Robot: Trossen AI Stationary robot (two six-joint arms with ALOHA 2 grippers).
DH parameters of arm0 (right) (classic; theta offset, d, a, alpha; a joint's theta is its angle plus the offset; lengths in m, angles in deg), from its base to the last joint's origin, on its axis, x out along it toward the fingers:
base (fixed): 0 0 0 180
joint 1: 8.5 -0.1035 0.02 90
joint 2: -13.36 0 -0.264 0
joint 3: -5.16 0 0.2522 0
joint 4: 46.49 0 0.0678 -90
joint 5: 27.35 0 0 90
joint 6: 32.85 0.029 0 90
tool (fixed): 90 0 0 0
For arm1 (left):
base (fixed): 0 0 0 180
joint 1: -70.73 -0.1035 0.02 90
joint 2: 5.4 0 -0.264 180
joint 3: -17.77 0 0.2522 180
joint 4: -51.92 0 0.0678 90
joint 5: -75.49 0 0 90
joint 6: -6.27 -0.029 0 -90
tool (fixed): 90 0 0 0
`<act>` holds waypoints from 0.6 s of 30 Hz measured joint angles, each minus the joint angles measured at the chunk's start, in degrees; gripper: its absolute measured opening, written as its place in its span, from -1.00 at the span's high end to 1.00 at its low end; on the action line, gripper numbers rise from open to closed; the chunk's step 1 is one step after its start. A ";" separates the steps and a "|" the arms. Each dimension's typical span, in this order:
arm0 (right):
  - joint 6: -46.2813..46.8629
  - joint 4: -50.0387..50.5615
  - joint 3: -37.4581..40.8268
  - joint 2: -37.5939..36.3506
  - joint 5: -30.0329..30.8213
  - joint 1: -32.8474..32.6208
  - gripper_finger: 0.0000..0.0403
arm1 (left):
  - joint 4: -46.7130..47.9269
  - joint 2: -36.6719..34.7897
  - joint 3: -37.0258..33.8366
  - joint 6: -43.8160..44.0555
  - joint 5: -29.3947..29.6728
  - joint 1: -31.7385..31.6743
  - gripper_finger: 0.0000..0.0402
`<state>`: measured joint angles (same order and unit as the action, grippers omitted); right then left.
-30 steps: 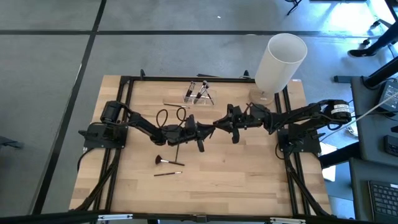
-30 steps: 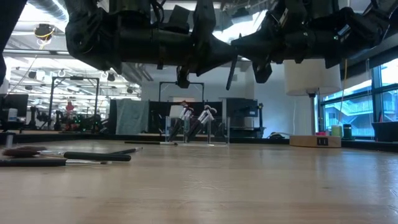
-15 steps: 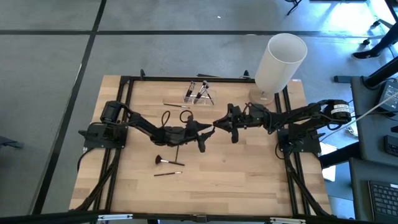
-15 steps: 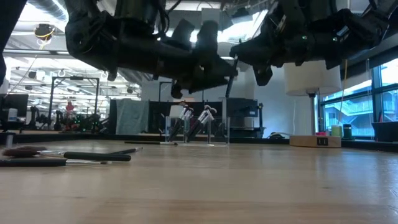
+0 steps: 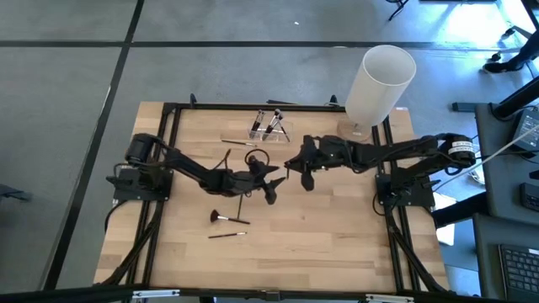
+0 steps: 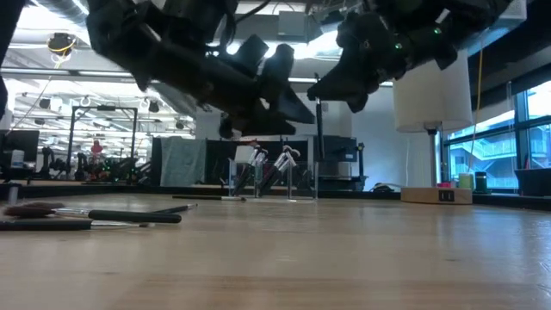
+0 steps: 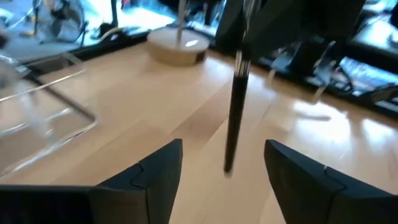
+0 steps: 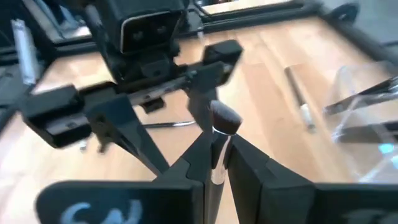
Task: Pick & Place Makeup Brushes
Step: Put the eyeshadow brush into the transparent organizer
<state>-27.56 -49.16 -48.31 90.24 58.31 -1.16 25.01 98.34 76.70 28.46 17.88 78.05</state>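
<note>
Handoff just completed: my right gripper (image 8: 214,163) now pinches the makeup brush (image 8: 219,146) mid-counter; left gripper (image 7: 214,163) jaws spread, released. Holder (image 5: 268,124) placement should follow.

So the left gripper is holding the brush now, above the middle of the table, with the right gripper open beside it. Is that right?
Not quite. The brush is clamped in the right gripper, as the right wrist view shows. The left gripper is the open one, its fingers apart on either side of the hanging handle in the left wrist view. Both are above the middle of the table.
</note>
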 joint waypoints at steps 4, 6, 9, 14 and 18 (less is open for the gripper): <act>-5.74 4.09 -3.44 0.00 6.58 1.63 0.78 | 15.11 -5.56 0.00 5.61 2.73 0.05 -0.17; -8.17 7.60 -5.91 0.00 8.44 3.31 0.78 | 21.82 -7.31 0.00 9.49 4.89 0.05 -0.18; -11.70 10.84 -9.70 0.00 8.49 5.87 0.78 | 27.90 -7.98 -0.02 14.80 7.85 0.05 -0.18; -17.35 10.69 -12.65 0.00 8.43 8.95 0.78 | 31.50 -7.30 -0.05 18.39 8.38 -0.65 -0.18; -20.32 8.12 -12.72 0.77 8.50 11.14 0.78 | 31.47 -7.28 -0.07 18.62 8.11 -0.85 -0.18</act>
<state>-47.88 -41.04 -61.03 91.02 66.81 9.98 56.48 91.06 76.63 47.09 25.98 77.20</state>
